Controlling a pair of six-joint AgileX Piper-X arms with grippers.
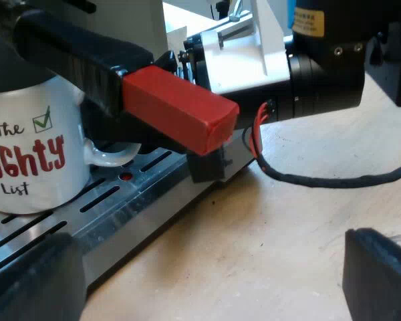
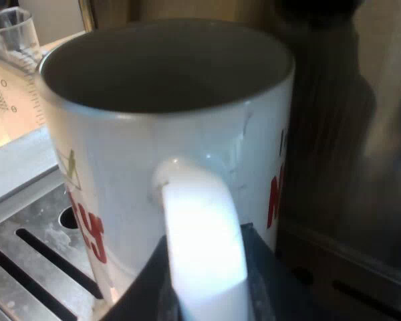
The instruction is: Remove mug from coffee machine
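mug (image 1: 33, 120) print: cut off at the picture's edge, legible only "the", "UGHTY" and "List"; in right wrist view, red letters wrapped out of sight round the wall.
mug rim: covered by the holder handle (image 1: 67, 53) in left wrist view.
mug handle (image 2: 204, 254): lower end cut off in right wrist view; upper part behind the black parts left of the red end (image 1: 177, 110) in left wrist view.
mug base: cut off in right wrist view.
measuring glass (image 2: 13, 53): sliced by the edge, scale figures not legible.
left gripper (image 1: 207, 261): both fingers cut off by the edge.
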